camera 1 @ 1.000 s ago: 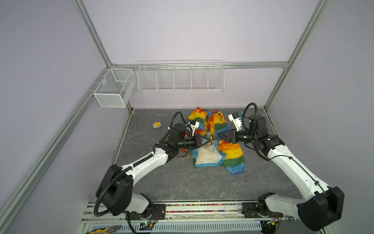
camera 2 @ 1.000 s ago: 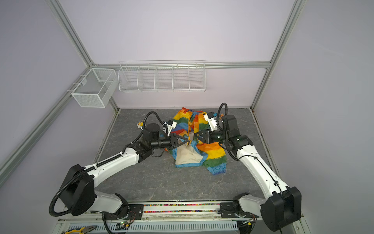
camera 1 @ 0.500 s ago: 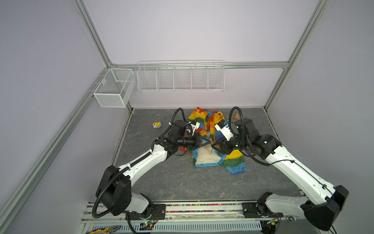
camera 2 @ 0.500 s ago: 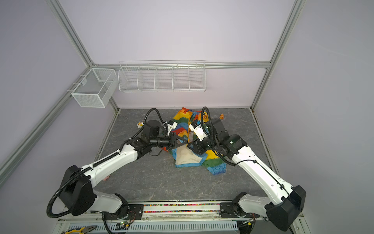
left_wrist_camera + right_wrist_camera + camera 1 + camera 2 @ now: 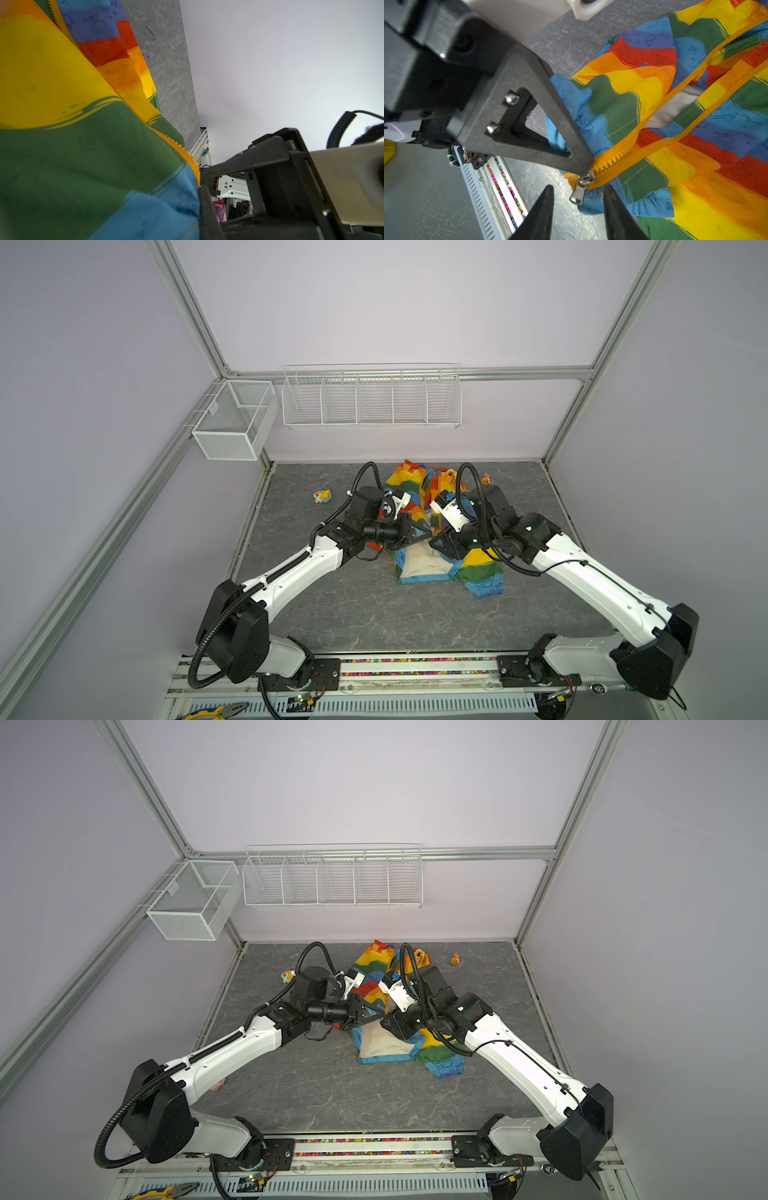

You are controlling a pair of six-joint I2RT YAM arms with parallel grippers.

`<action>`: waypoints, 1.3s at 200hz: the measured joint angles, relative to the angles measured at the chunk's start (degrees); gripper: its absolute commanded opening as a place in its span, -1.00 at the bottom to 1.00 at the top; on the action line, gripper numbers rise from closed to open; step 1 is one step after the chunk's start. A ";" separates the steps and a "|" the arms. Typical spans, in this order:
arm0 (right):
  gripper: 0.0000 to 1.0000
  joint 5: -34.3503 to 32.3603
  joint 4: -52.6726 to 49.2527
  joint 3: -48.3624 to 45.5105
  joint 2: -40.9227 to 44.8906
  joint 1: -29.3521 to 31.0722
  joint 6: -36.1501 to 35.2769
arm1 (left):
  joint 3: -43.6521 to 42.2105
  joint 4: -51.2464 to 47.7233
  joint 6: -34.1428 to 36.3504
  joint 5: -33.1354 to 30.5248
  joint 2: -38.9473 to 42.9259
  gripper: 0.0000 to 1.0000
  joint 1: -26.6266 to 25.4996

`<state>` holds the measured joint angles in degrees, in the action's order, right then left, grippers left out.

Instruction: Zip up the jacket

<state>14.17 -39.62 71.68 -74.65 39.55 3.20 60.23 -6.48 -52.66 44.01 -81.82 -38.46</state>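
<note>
White shells with black joints cover the left arm (image 5: 299,572) and right arm (image 5: 582,572), and ribbed black cables (image 5: 337,128) loop over them. The left hand (image 5: 583,166) has hollow triangular black fingers (image 5: 529,83) bearing two silver screws (image 5: 511,98). The right hand (image 5: 578,187) ends in tapered black points.

The jacket (image 5: 424,566) lies crumpled on the gray surface (image 5: 332,605), toward the back and middle in both top views, its red, orange, yellow, green and blue stripes bunched in folds. Its front gapes, showing pale lining (image 5: 675,108) between the two orange-yellow zipper bands (image 5: 654,145). The bands meet at the hem, where the metal slider (image 5: 585,178) sits with its pull (image 5: 577,194) hanging.
</note>
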 measured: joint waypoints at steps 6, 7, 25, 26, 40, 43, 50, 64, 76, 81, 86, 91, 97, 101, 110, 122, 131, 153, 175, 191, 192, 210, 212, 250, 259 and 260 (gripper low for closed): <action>-0.26 0.00 0.02 0.00 -0.13 0.00 -0.11 | 0.00 -0.04 0.00 0.00 0.09 -1.00 0.00; -0.27 0.00 0.02 0.00 -0.15 0.00 -0.09 | 0.00 -0.07 0.00 0.02 0.09 -1.00 0.00; -0.33 0.13 0.04 0.00 -0.35 0.00 -0.17 | 0.00 -0.09 0.07 0.00 0.48 -1.00 0.00; -0.33 0.13 0.07 0.00 -0.35 0.00 -0.20 | 0.00 -0.09 0.09 0.02 0.50 -1.00 0.00; -0.39 0.22 0.20 -0.04 -0.35 0.00 -0.22 | 0.00 -0.09 0.26 0.04 0.74 -1.00 0.07; -0.40 0.24 0.28 -0.09 -0.35 0.00 -0.20 | 0.00 -0.09 0.31 0.04 0.79 -1.00 0.07; -0.42 0.26 0.46 -0.20 -0.35 0.00 -0.20 | 0.00 -0.09 0.37 0.02 0.83 -1.00 0.07; -0.48 0.44 0.79 -0.48 -0.35 0.00 -0.20 | 0.00 -0.09 0.42 0.02 0.83 -1.00 0.17; -0.52 0.59 1.20 -0.81 -0.35 0.04 -0.15 | 0.00 -0.11 0.42 -0.02 0.83 -1.00 0.22; -0.54 0.66 1.36 -0.94 -0.35 0.04 -0.15 | 0.00 -0.11 0.39 -0.04 0.83 -1.00 0.22; -0.56 0.72 1.46 -1.05 -0.35 0.04 -0.17 | 0.00 -0.13 0.42 -0.04 0.83 -1.00 0.22; -0.57 0.85 1.60 -1.18 -0.35 0.04 -0.13 | 0.00 -0.15 0.42 -0.07 0.83 -1.00 0.22; -0.59 0.87 1.66 -1.20 -0.35 0.04 -0.07 | 0.00 -0.26 0.42 -0.09 0.83 -1.00 0.22; -0.60 0.90 1.75 -1.25 -0.35 0.09 -0.07 | 0.00 -0.26 0.42 -0.11 0.83 -1.00 0.22; -0.63 0.90 1.86 -1.38 -0.26 0.09 -0.02 | 0.00 -0.28 0.42 -0.20 0.83 -1.00 0.22; -0.66 0.90 2.08 -1.62 -0.11 0.15 -0.02 | 0.00 -0.28 0.42 -0.22 0.83 -1.00 0.26; -0.69 0.87 2.16 -1.75 -0.02 0.20 -0.02 | 0.00 -0.31 0.42 -0.22 0.83 -1.00 0.26; -0.74 0.85 2.23 -2.01 0.35 0.28 -0.02 | 0.00 -0.46 0.63 -0.20 0.83 -1.00 0.26; -0.76 0.83 2.25 -2.27 0.59 0.31 -0.02 | 0.00 -0.90 1.05 -0.20 0.83 -1.00 0.26; -0.76 0.83 2.23 -2.40 0.63 0.31 -0.02 | 0.00 -1.18 1.42 -0.20 0.83 -1.00 0.26; -0.76 0.85 2.23 -2.43 0.63 0.31 -0.02 | 0.00 -1.20 1.49 -0.20 0.83 -1.00 0.26; -0.68 0.87 2.23 -2.58 0.63 0.31 -0.02 | 0.00 -1.55 1.97 -0.22 0.83 -1.00 0.26; -0.67 0.90 2.23 -2.58 0.63 0.31 -0.02 | 0.00 -1.57 2.03 -0.22 0.83 -1.00 0.26; -0.51 0.68 2.23 -2.64 0.83 0.24 0.33 | 0.00 -2.38 2.36 -0.17 0.90 -1.00 0.26; -0.50 0.66 2.23 -2.64 0.87 0.24 0.39 | 0.00 -2.47 2.34 -0.11 0.94 -1.00 0.26; -0.49 0.66 2.23 -2.64 0.87 0.24 0.44 | 0.00 -2.47 2.36 -0.11 0.94 -1.00 0.26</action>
<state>14.83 -37.39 69.04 -73.78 39.79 3.64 60.23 -8.95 -50.30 43.90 -80.88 -38.20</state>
